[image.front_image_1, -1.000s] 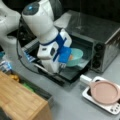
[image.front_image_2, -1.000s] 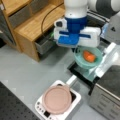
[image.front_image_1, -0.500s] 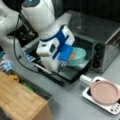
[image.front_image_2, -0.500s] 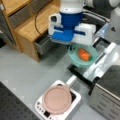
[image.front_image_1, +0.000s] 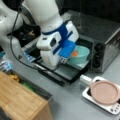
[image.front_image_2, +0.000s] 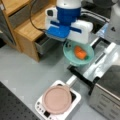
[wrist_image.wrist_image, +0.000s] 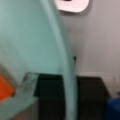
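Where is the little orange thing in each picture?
Front view: orange thing inside the teal bowl, right of centre, beside the end effector.
Front view: orange thing in the bowl, upper right of centre.
Wrist view: orange thing at left edge.
Shared landmark: the teal bowl.

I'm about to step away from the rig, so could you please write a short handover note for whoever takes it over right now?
Gripper: at the rim of the teal bowl; the pictures do not show whether it grips.
Bowl: holds an orange piece, over the open door of the toaster oven.
Nearby: pink pan on a white hotplate, wooden cabinet with an open drawer.
Done: oven door open.
Left: bowl not released.
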